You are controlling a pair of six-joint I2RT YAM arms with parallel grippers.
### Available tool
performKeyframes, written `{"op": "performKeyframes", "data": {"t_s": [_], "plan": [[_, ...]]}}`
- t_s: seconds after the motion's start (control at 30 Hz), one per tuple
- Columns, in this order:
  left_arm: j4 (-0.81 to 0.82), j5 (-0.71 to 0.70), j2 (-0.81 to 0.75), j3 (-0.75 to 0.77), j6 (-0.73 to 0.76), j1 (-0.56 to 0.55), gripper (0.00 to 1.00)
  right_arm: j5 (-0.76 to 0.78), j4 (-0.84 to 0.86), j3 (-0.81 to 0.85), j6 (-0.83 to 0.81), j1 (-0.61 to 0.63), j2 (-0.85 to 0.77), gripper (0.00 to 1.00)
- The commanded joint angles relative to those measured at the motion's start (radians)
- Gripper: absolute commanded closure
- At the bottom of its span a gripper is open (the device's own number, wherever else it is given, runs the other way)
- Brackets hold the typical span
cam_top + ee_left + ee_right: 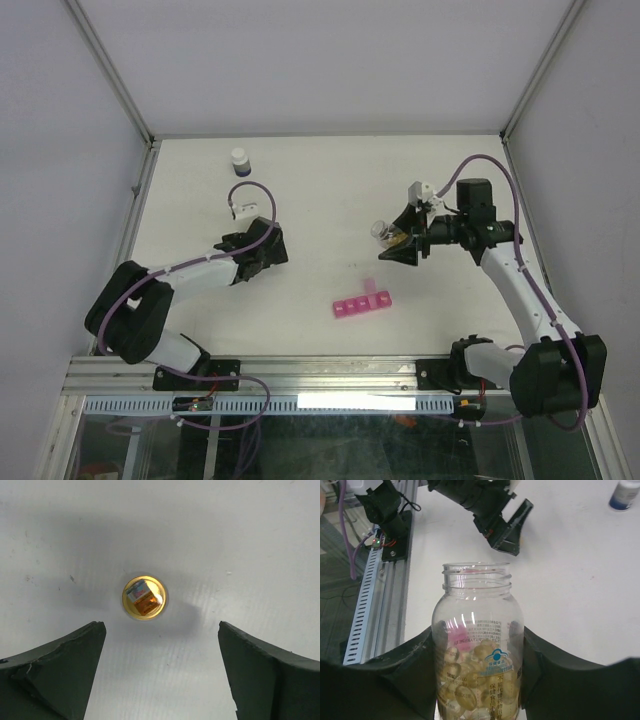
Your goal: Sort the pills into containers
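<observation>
i'm looking down into a white-walled enclosure with a pale, lightly scuffed table [330, 190] filling most of it and a metal rail [300, 375] running along the near edge, where both arm bases are bolted. my landmark is the pink pill box [362, 303], which lies flat on the table just beyond the rail, roughly midway between the two bases, with one lid standing open at its far side. beyond it and a little to the right, the right gripper [402, 243] is clamped on a clear bottle [477, 630] with its mouth uncapped, about half full of yellow capsules [470, 690]. to the left of the pill box and somewhat farther back, the left gripper [161, 630] hangs over bare table with its dark fingers [65, 665] spread wide and nothing between them. just ahead of them a gold cap [144, 597] lies on the surface. well beyond the pill box, towards the far left corner, a small dark bottle with a white cap [239, 160] stands upright. from above the left gripper hides the gold cap. through the clear bottle i see a pink smear i cannot identify, and its printed label is too small for me to read.
</observation>
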Motion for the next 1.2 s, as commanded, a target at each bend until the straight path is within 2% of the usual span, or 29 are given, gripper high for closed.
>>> {"op": "performKeyframes", "data": {"t_s": [0.0, 0.1, 0.17, 0.2, 0.27, 0.33, 0.37, 0.4, 0.43, 0.5, 0.53, 0.57, 0.6, 0.63, 0.67, 0.73, 0.77, 0.8, 0.83, 0.87, 0.9, 0.93, 0.97, 1.0, 1.03, 1.07, 1.1, 1.13, 1.17], "plan": [[0.019, 0.117, -0.206, 0.046, 0.018, 0.0, 0.01, 0.016, 0.361, 0.002, 0.407, -0.05, -0.098, 1.0], [0.074, 0.263, -0.338, 0.03, 0.049, 0.001, 0.01, 0.193, 0.794, 0.018, 0.796, -0.101, -0.126, 1.0], [0.124, 0.346, -0.417, 0.006, 0.059, 0.0, 0.01, 0.341, 0.901, 0.119, 1.049, -0.143, -0.076, 1.0], [0.145, 0.39, -0.45, -0.003, 0.063, 0.0, 0.01, 0.367, 0.998, 0.149, 1.185, -0.166, -0.053, 1.0], [0.184, 0.478, -0.505, -0.023, 0.079, 0.001, 0.01, 0.339, 1.31, 0.141, 1.499, -0.151, -0.036, 1.0], [0.224, 0.555, -0.562, -0.044, 0.096, 0.0, 0.01, 0.252, 1.704, 0.102, 1.8, -0.045, -0.042, 1.0], [0.243, 0.583, -0.582, -0.057, 0.102, 0.001, 0.01, 0.223, 1.78, 0.1, 1.797, -0.005, -0.075, 1.0], [0.262, 0.608, -0.6, -0.067, 0.11, 0.0, 0.01, 0.223, 1.75, 0.116, 1.739, -0.009, -0.115, 1.0], [0.291, 0.633, -0.613, -0.08, 0.118, 0.0, 0.01, 0.248, 1.623, 0.165, 1.658, -0.055, -0.136, 1.0], [0.374, 0.682, -0.629, -0.103, 0.126, 0.0, 0.01, 0.424, 1.144, 0.373, 1.529, -0.218, -0.086, 1.0], [0.415, 0.705, -0.629, -0.11, 0.127, 0.0, 0.01, 0.459, 1.117, 0.399, 1.527, -0.244, -0.055, 1.0], [0.437, 0.722, -0.624, -0.107, 0.125, 0.001, 0.01, 0.44, 1.294, 0.369, 1.733, -0.242, -0.038, 1.0], [0.446, 0.741, -0.617, -0.098, 0.122, 0.0, 0.01, 0.387, 1.596, 0.326, 1.909, -0.2, -0.025, 1.0], [0.449, 0.761, -0.607, -0.087, 0.121, 0.001, 0.01, 0.338, 1.854, 0.307, 1.978, -0.138, -0.023, 1.0], [0.449, 0.78, -0.604, -0.078, 0.122, 0.0, 0.01, 0.309, 1.911, 0.302, 1.913, -0.13, -0.047, 1.0], [0.478, 0.81, -0.602, -0.085, 0.115, 0.001, 0.01, 0.403, 1.42, 0.408, 1.672, -0.25, -0.076, 1.0], [0.507, 0.818, -0.603, -0.091, 0.101, 0.0, 0.01, 0.416, 1.246, 0.477, 1.686, -0.316, -0.032, 1.0], [0.525, 0.827, -0.604, -0.094, 0.088, 0.0, 0.01, 0.4, 1.347, 0.461, 1.823, -0.331, -0.006, 1.0], [0.531, 0.843, -0.606, -0.093, 0.082, 0.0, 0.01, 0.381, 1.69, 0.41, 1.999, -0.315, 0.011, 1.0], [0.532, 0.858, -0.609, -0.09, 0.081, 0.0, 0.01, 0.356, 1.933, 0.395, 2.065, -0.284, 0.017, 1.0], [0.534, 0.868, -0.612, -0.087, 0.085, 0.0, 0.01, 0.339, 1.864, 0.4, 1.973, -0.289, -0.007, 1.0], [0.537, 0.873, -0.617, -0.085, 0.092, 0.0, 0.01, 0.412, 1.514, 0.426, 1.774, -0.325, -0.046, 1.0], [0.545, 0.875, -0.62, -0.086, 0.098, 0.001, 0.01, 0.429, 1.203, 0.496, 1.703, -0.359, -0.023, 1.0], [0.556, 0.88, -0.621, -0.086, 0.1, 0.0, 0.01, 0.369, 1.362, 0.515, 1.832, -0.372, 0.018, 1.0], [0.567, 0.892, -0.622, -0.086, 0.105, 0.001, 0.01, 0.363, 1.727, 0.464, 2.045, -0.34, 0.049, 1.0], [0.581, 0.907, -0.622, -0.086, 0.114, 0.0, 0.01, 0.36, 1.904, 0.439, 2.125, -0.293, 0.06, 1.0], [0.598, 0.916, -0.621, -0.088, 0.12, 0.0, 0.01, 0.361, 1.686, 0.454, 1.999, -0.285, 0.018, 1.0], [0.626, 0.925, -0.619, -0.093, 0.127, 0.001, 0.01, 0.426, 1.335, 0.49, 1.787, -0.309, -0.008, 1.0], [0.665, 0.939, -0.617, -0.101, 0.135, 0.0, 0.01, 0.401, 1.168, 0.582, 1.744, -0.334, 0.024, 1.0]]}}
